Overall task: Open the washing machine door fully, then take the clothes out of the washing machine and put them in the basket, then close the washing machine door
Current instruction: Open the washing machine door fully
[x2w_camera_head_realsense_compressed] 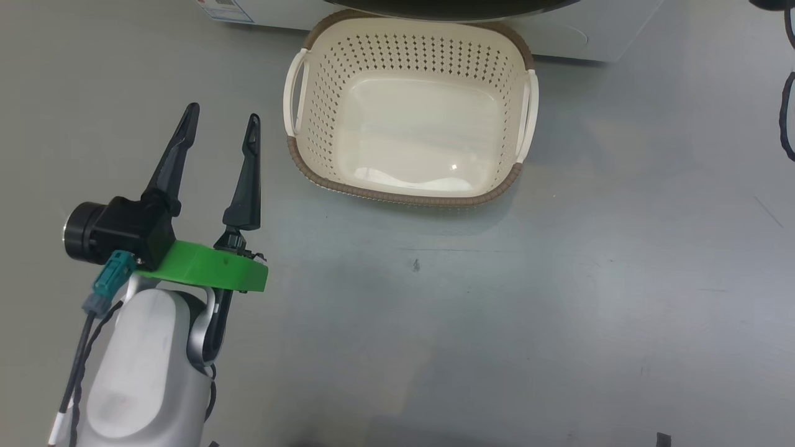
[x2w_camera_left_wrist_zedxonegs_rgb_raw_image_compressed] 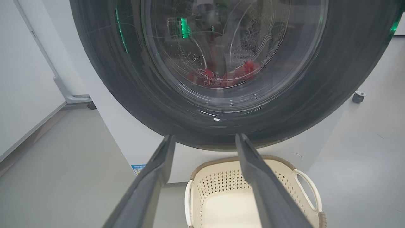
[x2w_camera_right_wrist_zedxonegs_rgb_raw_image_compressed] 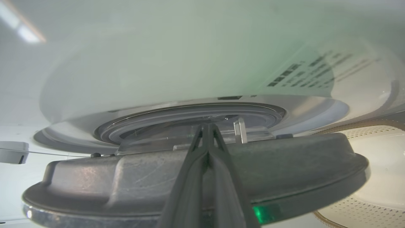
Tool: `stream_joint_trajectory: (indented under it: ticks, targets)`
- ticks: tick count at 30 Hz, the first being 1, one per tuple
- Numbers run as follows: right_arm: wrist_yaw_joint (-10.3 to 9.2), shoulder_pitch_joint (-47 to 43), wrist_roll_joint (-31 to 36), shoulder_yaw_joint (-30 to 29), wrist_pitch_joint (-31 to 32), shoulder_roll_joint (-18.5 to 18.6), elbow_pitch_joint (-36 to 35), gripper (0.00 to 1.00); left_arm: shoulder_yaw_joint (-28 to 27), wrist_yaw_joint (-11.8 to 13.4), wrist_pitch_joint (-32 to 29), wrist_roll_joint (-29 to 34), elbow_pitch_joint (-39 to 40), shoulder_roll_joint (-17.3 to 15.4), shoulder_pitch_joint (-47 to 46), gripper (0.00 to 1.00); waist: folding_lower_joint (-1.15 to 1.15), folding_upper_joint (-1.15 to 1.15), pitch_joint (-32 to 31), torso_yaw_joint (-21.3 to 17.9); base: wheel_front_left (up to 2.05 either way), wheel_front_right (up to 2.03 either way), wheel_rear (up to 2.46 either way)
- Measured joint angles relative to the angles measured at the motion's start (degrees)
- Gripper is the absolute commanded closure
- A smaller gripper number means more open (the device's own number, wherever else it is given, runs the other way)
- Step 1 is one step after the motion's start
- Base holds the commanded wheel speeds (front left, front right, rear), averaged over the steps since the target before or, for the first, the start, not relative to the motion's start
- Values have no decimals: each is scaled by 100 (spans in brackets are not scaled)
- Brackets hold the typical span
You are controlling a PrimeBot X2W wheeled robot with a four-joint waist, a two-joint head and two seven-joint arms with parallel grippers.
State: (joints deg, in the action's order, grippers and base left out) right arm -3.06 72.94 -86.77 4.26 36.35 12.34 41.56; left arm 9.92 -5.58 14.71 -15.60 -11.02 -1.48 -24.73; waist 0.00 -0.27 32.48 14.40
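While it is closed on nothing, the right hand (x2w_camera_right_wrist_zedxonegs_rgb_raw_image_compressed: pixel 207 126) pokes over the rim of the washing machine door (x2w_camera_right_wrist_zedxonegs_rgb_raw_image_compressed: pixel 126 177), apparently to lever it wider. The left hand (x2w_camera_head_realsense_compressed: pixel 222 115) hangs open near the empty basket (x2w_camera_head_realsense_compressed: pixel 410 200), set below for the clothes (x2w_camera_left_wrist_zedxonegs_rgb_raw_image_compressed: pixel 221 77) in the drum (x2w_camera_left_wrist_zedxonegs_rgb_raw_image_compressed: pixel 253 34).

1. The basket (x2w_camera_head_realsense_compressed: pixel 323 105) is showing cream, hole-dotted walls, a brown woven-look rim and white handles.
2. Above the basket, the washing machine door (x2w_camera_left_wrist_zedxonegs_rgb_raw_image_compressed: pixel 104 79) is gleaming glossy black.
3. The clothes (x2w_camera_left_wrist_zedxonegs_rgb_raw_image_compressed: pixel 221 77) are showing red.
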Motion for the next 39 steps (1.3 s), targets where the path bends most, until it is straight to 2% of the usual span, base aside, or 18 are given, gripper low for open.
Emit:
stream_joint_trajectory:
  ticks: [8, 12, 23, 39]
  targets:
    - [149, -83, -103, 65, 316, -22, 97, 100, -23, 23, 0, 7, -22, 5, 0, 0, 0, 0, -74, -101, 0, 0, 0]
    - [299, -192, -140, 125, 459, -57, 135, 100, -32, 23, 0, 36, -41, 7, 1, 0, 0, 0, -122, -157, 0, 0, 0]
    - [599, -616, -261, 274, 853, -345, 230, 100, -52, 23, 0, 137, -157, 7, 24, 0, 0, 0, -342, -346, 0, 0, 0]
    - [805, -1227, -503, 319, 1183, -505, 231, 100, -33, 14, 0, 257, -287, 5, 177, 0, 0, 0, -759, -470, 0, 0, 0]
